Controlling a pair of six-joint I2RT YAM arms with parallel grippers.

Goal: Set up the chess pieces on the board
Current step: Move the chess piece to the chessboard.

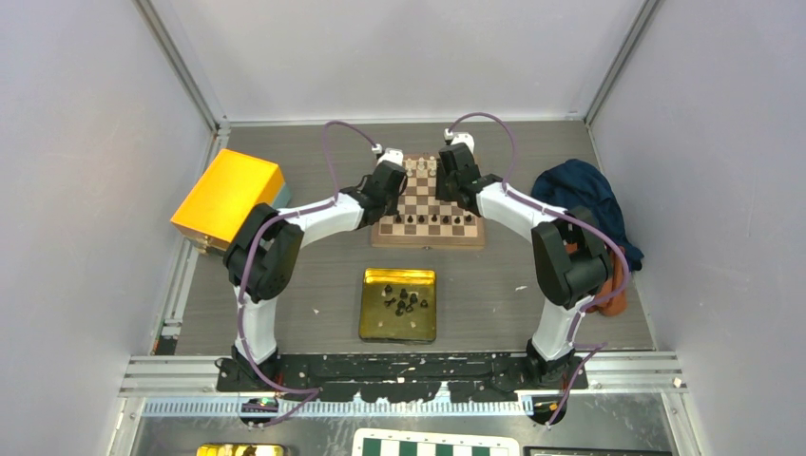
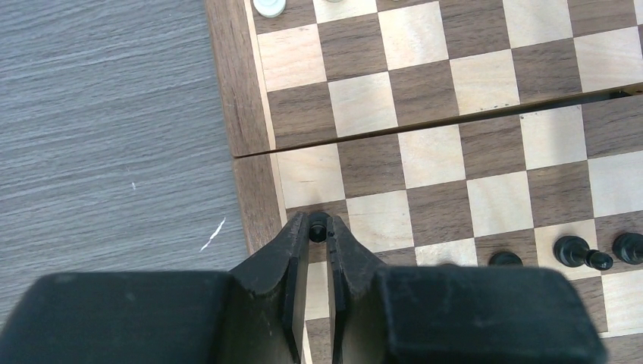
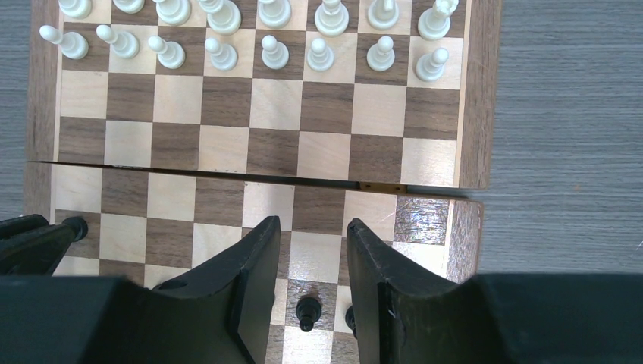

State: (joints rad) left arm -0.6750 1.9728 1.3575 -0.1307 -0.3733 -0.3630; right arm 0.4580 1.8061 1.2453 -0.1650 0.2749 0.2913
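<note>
The board (image 1: 428, 239) lies at the table's far middle, its rim showing in the left wrist view (image 2: 227, 76) and the right wrist view (image 3: 478, 91). Cream-white chess pieces (image 3: 273, 53) fill its two far rows. Black chess pieces (image 1: 433, 220) stand along a near row. My left gripper (image 2: 319, 227) is over the board's near left corner, shut on a small black chess piece (image 2: 318, 230) pinched at its tips. My right gripper (image 3: 312, 224) hangs open over the near right squares, with a black pawn (image 3: 308, 311) standing below the gap.
A gold tray (image 1: 397, 328) in front of the board holds several loose black pieces (image 1: 403, 300). An orange box (image 1: 228, 195) sits at the left, a blue cloth (image 1: 585, 195) at the right. A green-and-white checkered board (image 1: 437, 445) lies below the arm bases.
</note>
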